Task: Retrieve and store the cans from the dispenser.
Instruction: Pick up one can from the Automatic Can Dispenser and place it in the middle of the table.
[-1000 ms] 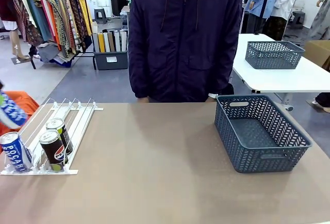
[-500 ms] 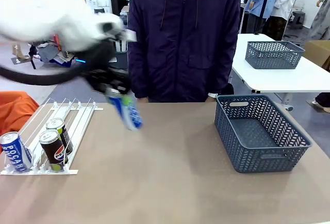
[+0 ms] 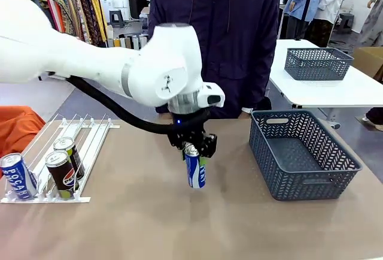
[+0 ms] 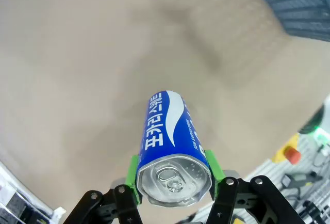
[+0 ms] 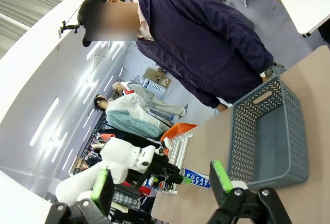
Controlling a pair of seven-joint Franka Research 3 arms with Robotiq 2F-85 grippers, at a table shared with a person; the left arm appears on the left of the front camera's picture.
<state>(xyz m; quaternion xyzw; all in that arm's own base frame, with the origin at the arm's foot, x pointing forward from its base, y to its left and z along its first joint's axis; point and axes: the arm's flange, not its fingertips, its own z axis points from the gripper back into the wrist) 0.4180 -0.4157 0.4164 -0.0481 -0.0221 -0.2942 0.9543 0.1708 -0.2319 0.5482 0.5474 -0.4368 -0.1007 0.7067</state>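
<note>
My left gripper (image 3: 192,148) is shut on the top of a blue-and-white can (image 3: 195,174), holding it upright just above the middle of the table. In the left wrist view the can (image 4: 170,126) sits between the green pads (image 4: 135,178) of that gripper (image 4: 174,180), silver top facing the camera. The white dispenser (image 3: 90,146) lies at the left with one blue can (image 3: 17,177) and two black Pepsi cans (image 3: 62,174) at its near end. My right gripper (image 5: 161,182) is open, raised off the table, holding nothing.
A dark grey-blue lattice basket (image 3: 335,179) stands empty at the right of the tan table (image 3: 149,224), a short way from the held can. A person in a dark jacket (image 3: 212,44) stands at the far edge. A second basket (image 3: 317,63) sits on a white table behind.
My left arm has swung in from the left with the blue can, from above the dispenser to the table's middle. The can has turned from tilted to upright.
</note>
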